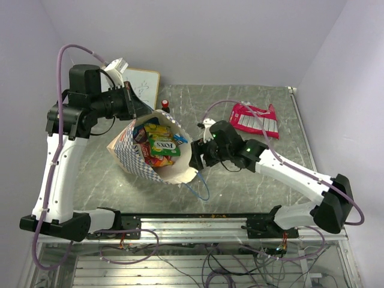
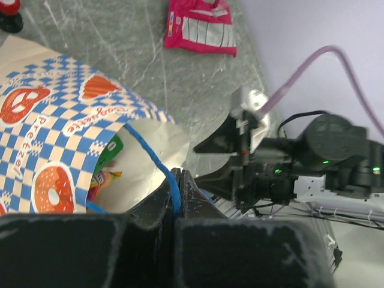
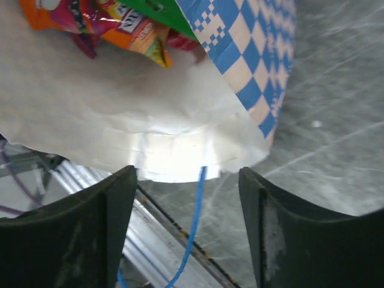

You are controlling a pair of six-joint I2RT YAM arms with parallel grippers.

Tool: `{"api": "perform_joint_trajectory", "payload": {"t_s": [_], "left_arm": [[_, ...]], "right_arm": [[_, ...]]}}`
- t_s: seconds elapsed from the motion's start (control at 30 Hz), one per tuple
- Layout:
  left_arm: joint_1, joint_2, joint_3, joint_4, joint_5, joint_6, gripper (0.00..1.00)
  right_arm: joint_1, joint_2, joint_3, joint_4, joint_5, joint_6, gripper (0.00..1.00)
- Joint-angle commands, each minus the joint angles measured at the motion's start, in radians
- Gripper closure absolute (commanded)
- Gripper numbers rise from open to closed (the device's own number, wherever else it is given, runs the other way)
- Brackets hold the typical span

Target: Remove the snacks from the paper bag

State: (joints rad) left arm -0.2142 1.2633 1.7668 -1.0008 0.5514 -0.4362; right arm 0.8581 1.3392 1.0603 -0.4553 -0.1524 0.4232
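Note:
The paper bag (image 1: 141,162) lies tilted on the table with its mouth facing up and to the right. Several bright snacks (image 1: 159,144) show inside it. My left gripper (image 1: 143,108) is at the bag's far rim, shut on the blue cord handle (image 2: 157,161). My right gripper (image 1: 193,155) stands open at the near right rim (image 3: 162,150). The other blue cord (image 3: 197,216) hangs loose between its fingers, untouched. A pink snack packet (image 1: 255,118) lies flat on the table at the back right, also seen as the pink packet (image 2: 201,27) in the left wrist view.
A framed whiteboard (image 1: 144,84) leans at the back behind the bag, with a small red-and-black knob (image 1: 165,107) beside it. The metal rail (image 1: 198,223) runs along the table's near edge, just below the bag's mouth.

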Motion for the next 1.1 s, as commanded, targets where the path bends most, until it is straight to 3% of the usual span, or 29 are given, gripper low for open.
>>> {"api": "perform_joint_trajectory", "payload": {"t_s": [0.0,0.1,0.33,0.57,0.77,0.9,1.07], "left_arm": [[-0.005,-0.025,0.027,-0.042,-0.020,0.061,0.93],[-0.005,-0.057,-0.013,0.011,-0.012,0.046,0.93],[-0.005,-0.120,-0.091,0.060,0.000,0.062,0.93],[-0.005,-0.255,-0.370,0.305,0.073,-0.123,0.93],[-0.005,-0.285,-0.400,0.376,0.090,-0.175,0.93],[-0.005,-0.282,-0.382,0.378,0.095,-0.176,0.93],[-0.006,-0.293,-0.391,0.398,0.089,-0.182,0.93]], "right_arm": [[-0.007,-0.073,0.065,-0.087,0.175,-0.122,0.26],[-0.008,-0.109,0.079,-0.109,0.225,-0.166,0.18],[-0.008,-0.145,0.121,-0.105,0.223,-0.247,0.17],[0.006,-0.207,0.023,0.162,0.084,-0.337,0.21],[0.051,-0.168,-0.030,0.375,-0.005,-0.468,0.26],[0.126,-0.117,-0.053,0.464,-0.057,-0.702,0.28],[0.183,0.020,-0.066,0.453,0.001,-0.967,0.27]]}}
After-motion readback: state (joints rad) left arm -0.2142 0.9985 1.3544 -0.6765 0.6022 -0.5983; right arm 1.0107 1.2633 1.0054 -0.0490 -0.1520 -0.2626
